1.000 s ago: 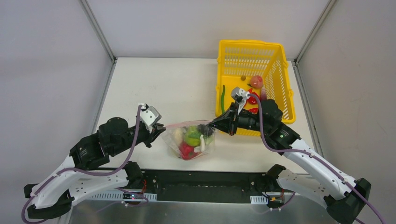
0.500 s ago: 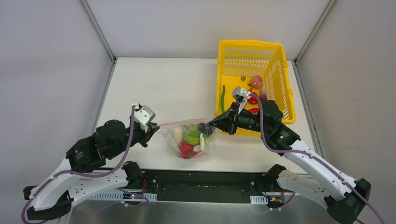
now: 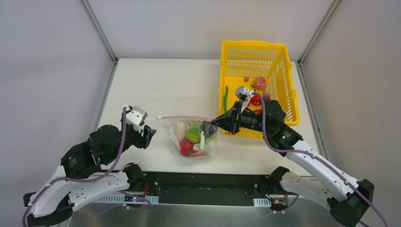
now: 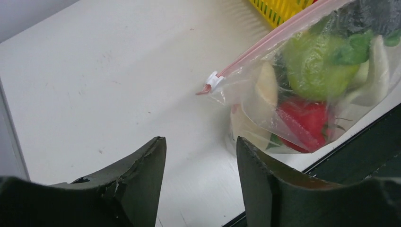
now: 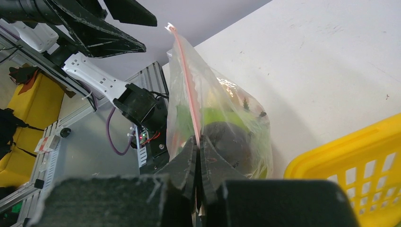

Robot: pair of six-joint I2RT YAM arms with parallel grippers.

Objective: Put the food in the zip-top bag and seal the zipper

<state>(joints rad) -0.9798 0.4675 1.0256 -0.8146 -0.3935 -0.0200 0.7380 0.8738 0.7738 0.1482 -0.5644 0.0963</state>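
Zip-top bag (image 3: 172, 130) sits on the counter (image 3: 156, 85) near its front edge, between my two arms, bulging with the food (image 3: 193, 135): green, red and white pieces. From above, I see its pink zipper (image 3: 182, 117) stretched along the far edge. My right fingers (image 3: 220, 124) pinch the bag's right end, just beside the yellow basket (image 3: 254, 43), which holds a few more pieces. My left fingers (image 3: 145, 136) hang just left of the bag, apart from it.

On the left wrist camera, those fingers stand spread, with only bare counter between them. The zipper's white slider (image 4: 213, 80) sits at the bag's far left corner, untouched.

On the right wrist camera, the fingers are clenched tight on the zipper strip, and the bag stretches away beyond them.
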